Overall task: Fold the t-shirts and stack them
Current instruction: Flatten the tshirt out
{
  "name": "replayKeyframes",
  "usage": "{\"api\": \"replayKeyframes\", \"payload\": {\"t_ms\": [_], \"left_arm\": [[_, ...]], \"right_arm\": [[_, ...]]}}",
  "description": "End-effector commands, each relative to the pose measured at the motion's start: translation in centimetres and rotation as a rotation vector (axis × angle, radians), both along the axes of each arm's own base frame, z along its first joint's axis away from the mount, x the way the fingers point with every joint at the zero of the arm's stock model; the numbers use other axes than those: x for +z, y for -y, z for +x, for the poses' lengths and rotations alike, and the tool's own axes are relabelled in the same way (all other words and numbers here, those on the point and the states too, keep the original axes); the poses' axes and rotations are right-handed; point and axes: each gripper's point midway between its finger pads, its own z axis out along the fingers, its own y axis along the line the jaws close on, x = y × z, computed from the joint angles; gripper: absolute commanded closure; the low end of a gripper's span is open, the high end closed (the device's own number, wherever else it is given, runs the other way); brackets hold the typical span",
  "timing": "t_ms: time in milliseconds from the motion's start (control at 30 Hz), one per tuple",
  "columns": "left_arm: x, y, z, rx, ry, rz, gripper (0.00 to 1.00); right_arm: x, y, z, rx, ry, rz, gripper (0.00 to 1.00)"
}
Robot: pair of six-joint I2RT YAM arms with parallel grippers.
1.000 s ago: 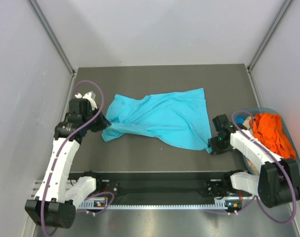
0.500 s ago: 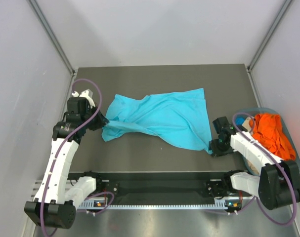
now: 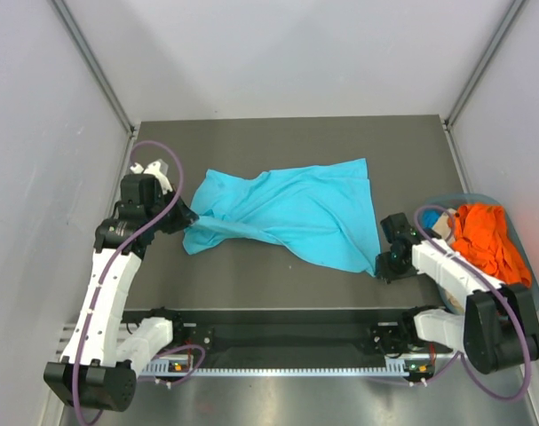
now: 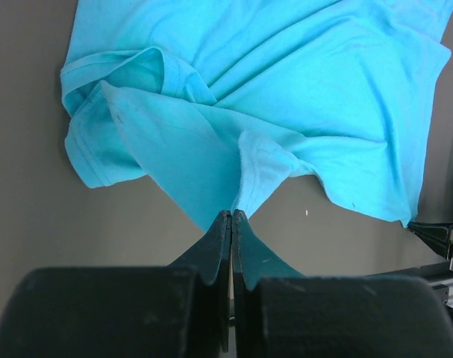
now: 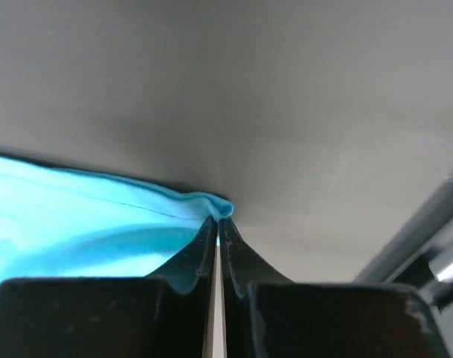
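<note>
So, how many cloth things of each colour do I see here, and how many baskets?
Turquoise cloth t-shirt: 1
Orange cloth bundle: 1
Beige cloth, mostly hidden: 1
Blue cloth: 1
Blue-grey plastic basket: 1
Total: 5

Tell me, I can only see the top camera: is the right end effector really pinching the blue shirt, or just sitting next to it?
Observer: It is pinching it. In the right wrist view the right end effector is shut on the hemmed edge of the turquoise t-shirt, and a little fold pokes out above the fingertips.
Operator: And the left one?
Observer: The left wrist view shows the left end effector shut too, on a ridge of the same shirt. The cloth gathers to a narrow point between its fingers.
Operator: Is the shirt flat near there?
Observer: No. Beside that pinch a sleeve lies crumpled, with cloth folded over it.
</note>
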Motion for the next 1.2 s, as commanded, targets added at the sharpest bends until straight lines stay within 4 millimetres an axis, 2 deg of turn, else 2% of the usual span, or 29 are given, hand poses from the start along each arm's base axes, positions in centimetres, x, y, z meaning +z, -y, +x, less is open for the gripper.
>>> {"api": "replayKeyframes", "payload": {"t_ms": [0, 67, 100, 133, 167, 200, 233, 267, 300, 333, 367, 400, 433, 467, 500, 533, 567, 633, 667, 700, 767, 867, 933, 1033, 1133, 1167], "left_arm": [[2.2, 0.7, 0.9, -0.028, 0.100, -0.035, 1.00], [3.1, 0.6, 1.3, -0.051, 0.140, -0.009, 1.00], [4.4, -0.1, 2.0, -0.027, 0.178, 0.028, 1.00], [5.3, -0.6, 2.4, -0.015, 0.205, 0.058, 1.00], [6.5, -0.9, 2.8, -0.018, 0.239, 0.085, 1.00], [9.3, -1.0, 3.5, -0.016, 0.300, 0.096, 1.00], [11.2, -0.6, 3.9, -0.037, 0.348, 0.086, 1.00], [14.8, -0.3, 4.2, -0.052, 0.435, 0.074, 1.00], [16.7, 0.0, 4.6, -0.064, 0.485, 0.064, 1.00], [19.2, 0.7, 4.6, -0.095, 0.559, 0.046, 1.00], [21.5, 0.8, 4.5, -0.098, 0.618, 0.035, 1.00], [25.7, 0.8, 3.8, -0.097, 0.721, 0.032, 1.00], [27.8, 0.9, 3.2, -0.106, 0.777, 0.029, 1.00], [30.2, 1.0, 2.5, -0.116, 0.842, 0.025, 1.00], [34.2, 1.1, 0.8, -0.120, 0.942, 0.019, 1.00], [36.1, 1.0, -0.1, -0.118, 0.991, 0.017, 1.00], [38.8, 1.3, -1.9, -0.117, 1.074, -0.002, 1.00], [41.3, 1.2, -4.3, -0.111, 1.162, -0.035, 1.00], [42.8, 1.3, -5.7, -0.110, 1.221, -0.074, 1.00], [43.8, 1.3, -7.7, -0.123, 1.271, -0.094, 1.00], [45.3, 1.3, -10.4, -0.137, 1.330, -0.134, 1.00], [45.7, 2.1, -12.6, -0.206, 1.366, -0.135, 1.00], [45.5, 2.5, -13.2, -0.243, 1.378, -0.122, 1.00], [44.6, 2.6, -12.4, -0.252, 1.369, -0.093, 1.00], [42.7, 2.7, -8.9, -0.245, 1.300, -0.054, 1.00], [41.3, 2.9, -6.6, -0.245, 1.259, -0.023, 1.00]], "right_arm": [[0.2, 2.3, 1.6, 0.008, 0.109, -0.128, 1.00], [2.7, 3.2, 3.4, 0.031, 0.201, -0.188, 1.00], [4.6, 3.4, 4.3, 0.084, 0.268, -0.212, 1.00], [7.7, 3.3, 6.2, 0.111, 0.358, -0.228, 1.00], [10.0, 3.9, 7.2, 0.139, 0.419, -0.273, 1.00], [12.5, 4.2, 7.7, 0.203, 0.475, -0.317, 1.00], [16.8, 4.3, 9.0, 0.213, 0.572, -0.339, 1.00], [19.4, 4.5, 9.6, 0.234, 0.634, -0.371, 1.00], [22.1, 4.7, 9.6, 0.295, 0.695, -0.414, 1.00], [26.5, 4.6, 10.0, 0.301, 0.802, -0.429, 1.00], [28.9, 4.8, 9.8, 0.317, 0.848, -0.448, 1.00], [30.9, 5.0, 9.4, 0.346, 0.874, -0.480, 1.00], [35.6, 5.2, 8.7, 0.328, 0.966, -0.490, 1.00], [36.9, 5.4, 7.8, 0.341, 0.971, -0.495, 1.00], [38.5, 5.4, 7.3, 0.357, 0.995, -0.506, 1.00], [41.6, 5.2, 6.1, 0.362, 1.071, -0.489, 1.00], [43.0, 5.2, 5.3, 0.364, 1.109, -0.482, 1.00], [46.2, 5.1, 2.9, 0.354, 1.223, -0.461, 1.00], [47.0, 4.9, 2.0, 0.363, 1.265, -0.442, 1.00], [48.0, 5.1, 0.3, 0.336, 1.326, -0.423, 1.00], [49.2, 5.2, -1.8, 0.317, 1.398, -0.392, 1.00], [50.6, 5.2, -3.7, 0.308, 1.460, -0.363, 1.00], [51.7, 5.4, -4.4, 0.306, 1.487, -0.367, 1.00], [52.7, 5.1, -3.6, 0.336, 1.483, -0.391, 1.00], [52.4, 4.1, -0.7, 0.381, 1.452, -0.408, 1.00], [51.7, 3.6, 1.1, 0.415, 1.418, -0.417, 1.00]]}}
